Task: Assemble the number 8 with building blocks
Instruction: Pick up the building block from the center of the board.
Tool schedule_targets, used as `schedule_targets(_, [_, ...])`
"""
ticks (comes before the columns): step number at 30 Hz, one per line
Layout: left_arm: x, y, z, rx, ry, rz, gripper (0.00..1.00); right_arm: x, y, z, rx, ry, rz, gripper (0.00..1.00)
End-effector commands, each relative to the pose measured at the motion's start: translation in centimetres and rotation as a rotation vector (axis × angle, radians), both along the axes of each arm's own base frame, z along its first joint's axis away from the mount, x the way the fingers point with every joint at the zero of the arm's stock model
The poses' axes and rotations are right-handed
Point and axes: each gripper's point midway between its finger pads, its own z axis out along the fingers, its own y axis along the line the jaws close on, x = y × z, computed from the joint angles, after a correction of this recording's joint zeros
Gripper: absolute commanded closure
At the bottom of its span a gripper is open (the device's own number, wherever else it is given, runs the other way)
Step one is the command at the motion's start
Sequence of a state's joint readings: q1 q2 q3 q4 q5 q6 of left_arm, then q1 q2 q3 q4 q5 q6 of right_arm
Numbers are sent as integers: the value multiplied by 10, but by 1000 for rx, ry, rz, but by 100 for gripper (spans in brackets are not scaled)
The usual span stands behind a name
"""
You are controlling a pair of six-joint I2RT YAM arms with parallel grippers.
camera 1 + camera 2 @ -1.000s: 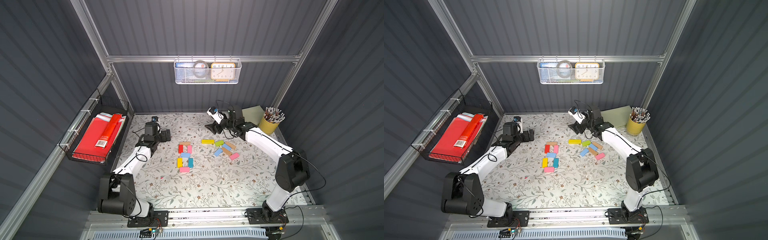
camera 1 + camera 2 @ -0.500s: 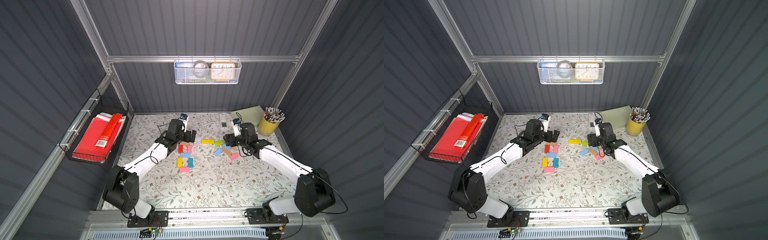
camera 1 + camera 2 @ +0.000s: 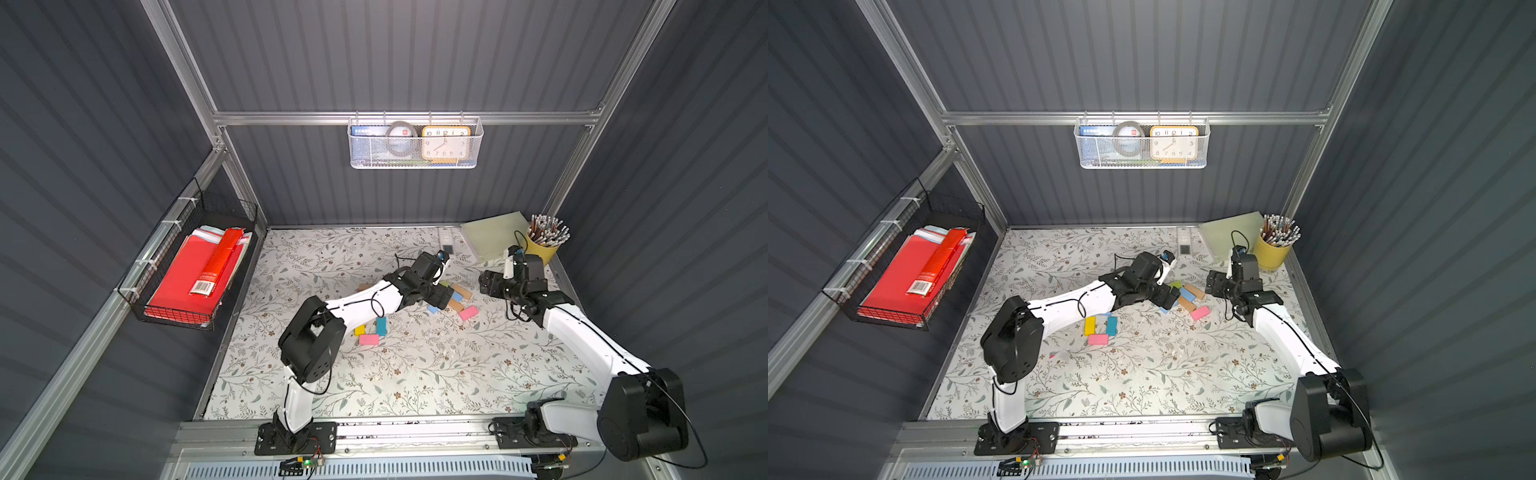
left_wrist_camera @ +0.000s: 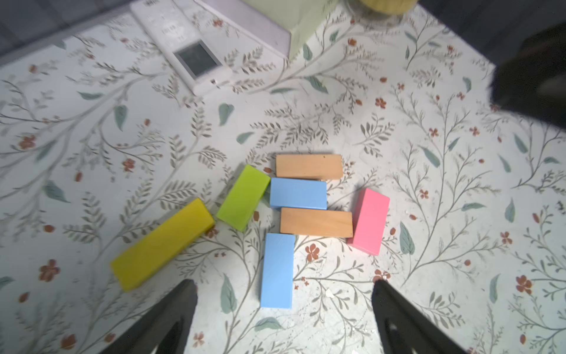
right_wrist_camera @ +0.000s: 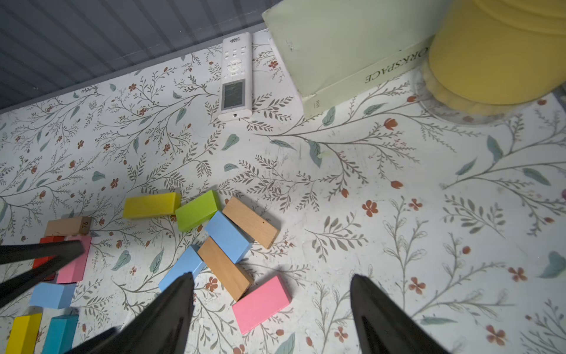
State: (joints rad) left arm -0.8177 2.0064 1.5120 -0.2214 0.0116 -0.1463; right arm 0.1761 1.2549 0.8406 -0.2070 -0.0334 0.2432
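Several loose building blocks lie in a cluster right of centre: yellow (image 4: 162, 243), green (image 4: 243, 197), two tan (image 4: 309, 166), two light blue (image 4: 277, 269) and pink (image 4: 369, 220). My left gripper (image 4: 283, 288) hangs open just above this cluster (image 3: 455, 297), with one light blue block lying between its fingers, untouched. My right gripper (image 5: 272, 277) is open and empty to the right of the cluster (image 3: 490, 284). The number 8 (image 5: 75, 259) lies to the left, mostly hidden under my left arm in both top views; its yellow (image 3: 360, 330), teal (image 3: 381, 325) and pink (image 3: 369, 339) blocks show.
A white remote (image 5: 235, 76), a pale green book (image 5: 337, 46) and a yellow cup of pencils (image 3: 542, 245) stand at the back right. A wire basket of red folders (image 3: 195, 274) hangs on the left wall. A mesh basket with a clock (image 3: 415, 143) hangs on the back wall.
My left arm has swung right, from the back left past the figure to over the loose cluster. My right gripper came over the cluster, then drew back right toward the cup.
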Motion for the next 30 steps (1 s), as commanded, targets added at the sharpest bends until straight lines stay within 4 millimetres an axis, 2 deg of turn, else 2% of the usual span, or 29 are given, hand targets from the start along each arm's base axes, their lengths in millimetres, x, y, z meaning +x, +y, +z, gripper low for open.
schedule_targets(1, [2,2,-14,34,50,23,9,-8,0,-4,42,18,6,16])
schedule_targets(9, [4,-2,-44,73,95,29,15,-14,-1,-10,51,35,16,16])
schedule_targets(16, [5,-8,-55,83,111,15,23,-15,0,-13,61,44,26,16])
schedule_targets(30, [0,-8,-78,118,132,9,29,-18,0,-20,74,57,26,16])
